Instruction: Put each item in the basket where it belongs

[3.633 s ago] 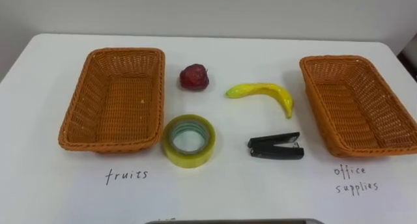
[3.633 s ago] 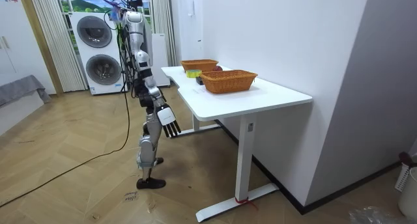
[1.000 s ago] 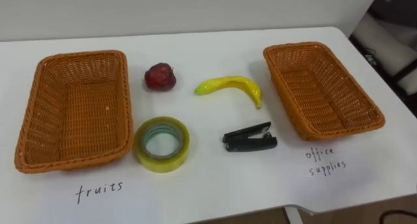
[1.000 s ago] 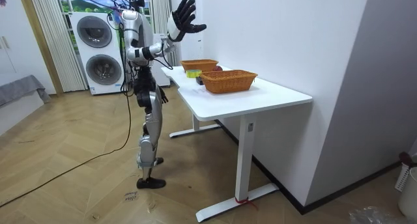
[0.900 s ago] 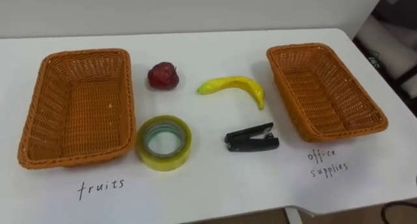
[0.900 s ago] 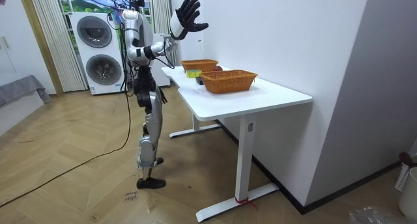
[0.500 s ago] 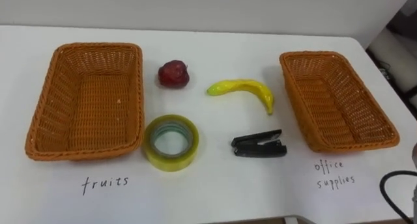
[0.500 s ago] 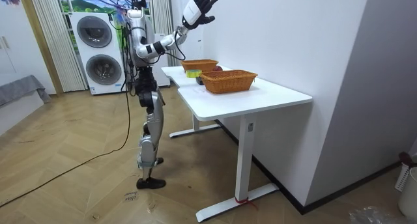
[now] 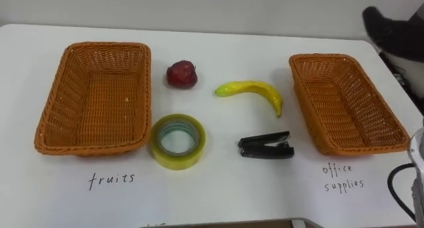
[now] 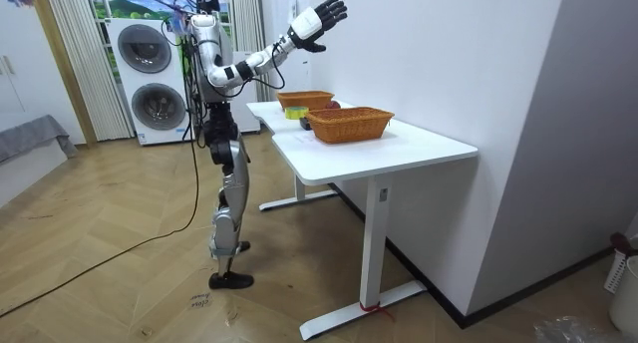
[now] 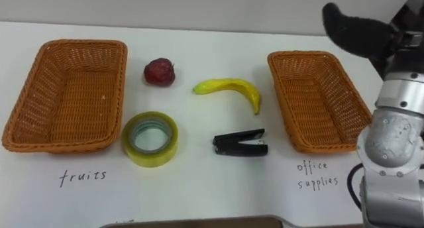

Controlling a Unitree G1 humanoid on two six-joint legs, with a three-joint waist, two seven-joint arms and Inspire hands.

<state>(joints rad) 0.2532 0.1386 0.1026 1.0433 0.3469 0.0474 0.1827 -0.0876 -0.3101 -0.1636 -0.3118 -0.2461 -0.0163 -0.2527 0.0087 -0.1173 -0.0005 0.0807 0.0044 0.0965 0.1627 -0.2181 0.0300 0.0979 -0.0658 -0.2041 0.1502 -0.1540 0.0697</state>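
right arm's up and reaching out over the table (image 10: 399,144), right hand (image 10: 324,14) held high with its fingers spread wide and nothing in them (from the head it's a dark shape at the upper right, past the far corner of the office supplies basket (image 9: 344,102)). down on the tabletop, well below that hand, all four items lie loose between the two baskets: apple (image 9: 181,74) and banana (image 9: 250,92) in the back row, tape roll (image 9: 177,140) and black stapler (image 9: 265,147) in front. the tape sits just beside the near right corner of the fruits basket (image 9: 99,102).
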